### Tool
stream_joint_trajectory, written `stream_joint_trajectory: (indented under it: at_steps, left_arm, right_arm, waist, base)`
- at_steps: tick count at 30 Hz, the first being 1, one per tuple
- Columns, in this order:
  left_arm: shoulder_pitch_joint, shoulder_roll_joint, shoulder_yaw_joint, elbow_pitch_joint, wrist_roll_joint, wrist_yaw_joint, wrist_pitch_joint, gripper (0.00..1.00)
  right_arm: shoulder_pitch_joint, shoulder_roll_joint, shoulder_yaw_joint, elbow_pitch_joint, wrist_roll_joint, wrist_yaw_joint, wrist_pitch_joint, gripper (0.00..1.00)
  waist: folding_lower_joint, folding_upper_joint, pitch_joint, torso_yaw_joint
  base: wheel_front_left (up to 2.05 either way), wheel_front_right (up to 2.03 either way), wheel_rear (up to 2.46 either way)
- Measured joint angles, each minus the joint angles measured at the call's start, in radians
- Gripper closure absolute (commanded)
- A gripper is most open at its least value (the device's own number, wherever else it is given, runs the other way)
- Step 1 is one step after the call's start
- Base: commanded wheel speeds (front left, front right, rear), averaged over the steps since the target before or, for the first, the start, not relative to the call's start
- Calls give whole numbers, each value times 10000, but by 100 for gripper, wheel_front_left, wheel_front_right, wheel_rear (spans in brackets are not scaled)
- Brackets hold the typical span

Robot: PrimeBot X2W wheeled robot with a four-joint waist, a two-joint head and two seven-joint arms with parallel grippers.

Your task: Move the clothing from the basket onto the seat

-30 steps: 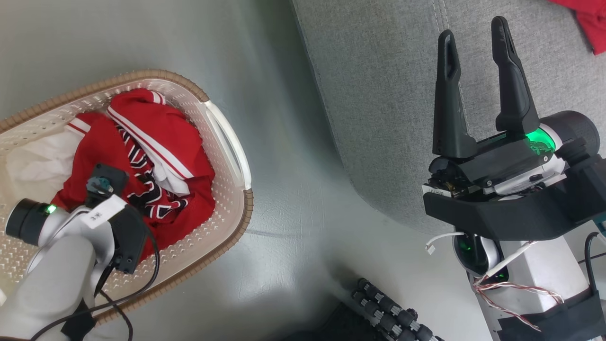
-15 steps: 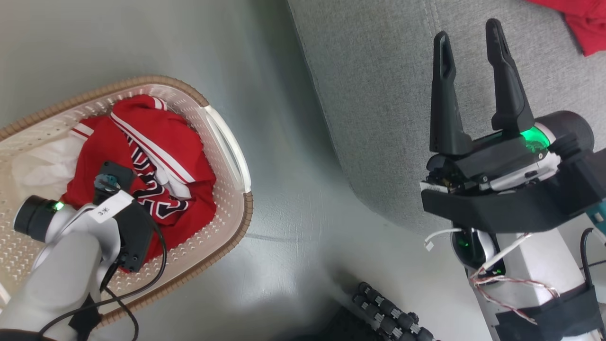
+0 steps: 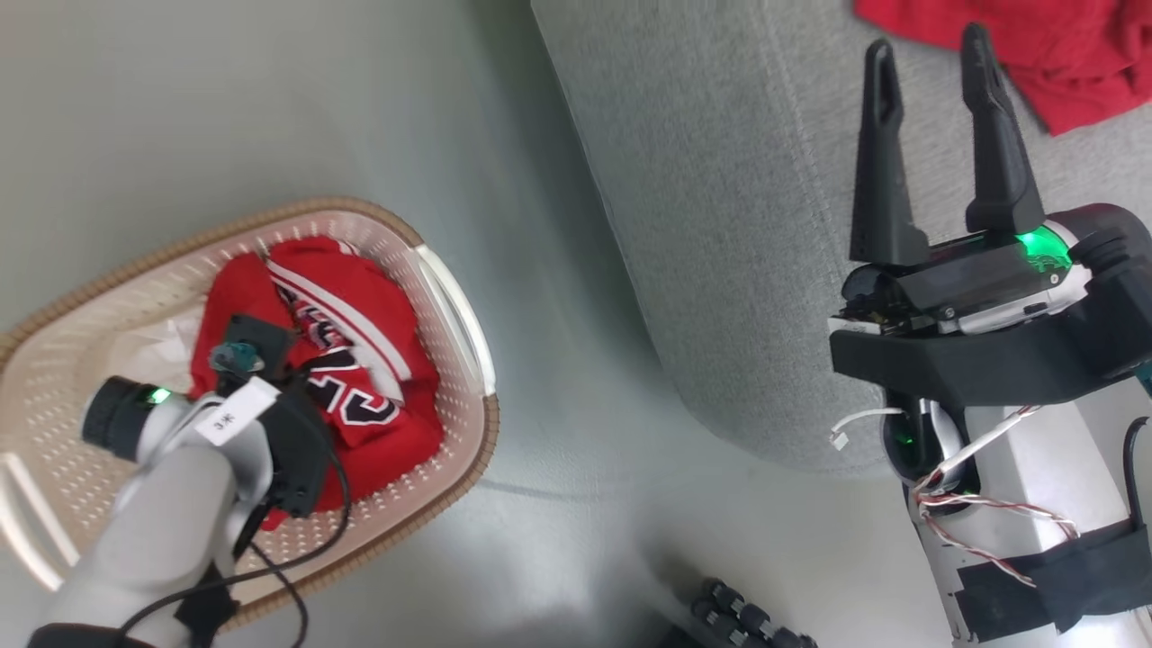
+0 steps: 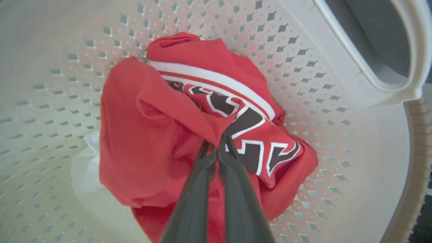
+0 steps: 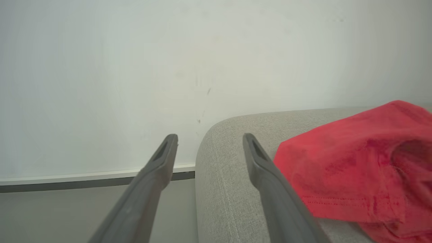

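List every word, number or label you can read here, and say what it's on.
"2", likely: one black, white-edged numeral on the jersey; the rest is lost in folds.
White tag on the left arm: handwritten marks, too blurred to read.
White strip on the right arm: too small to read.

The left forearm [image 3: 162, 531] is pale grey and round, with a black cylindrical cap [image 3: 103, 418], a small green light [image 3: 160, 394], a white handwritten label [image 3: 236, 411] and a thin black cable [image 3: 297, 549] looping near it. The left gripper [image 4: 217, 143] has long dark grey fingers. The right gripper [image 3: 928, 40] has black tapering fingers slotted near the tips, a glowing green ring [image 3: 1044, 247], a black bracket [image 3: 981, 360], twisted red-and-white wires [image 3: 981, 508] and black tape [image 3: 1053, 576].
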Motion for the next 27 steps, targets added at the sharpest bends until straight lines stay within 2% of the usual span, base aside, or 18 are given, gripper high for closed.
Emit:
stream_joint_trajectory:
  at_steps: [13,27]
  left_arm:
    - [215,-892,-224,-100,-314,-13,-1298,100]
    - [673,-1151,-884,-1085,-878,-13,-2761,100]
  right_arm:
    - [563,-282,-692,976,2,280,0,0]
    - [1303,-466,-1137,1764,197,648,0,0]
  waist:
    - [-1,0,-1589,780]
    - [-2,-1,-3464,1947]
  base:
    - [0,0,0]
    - [0,0,0]
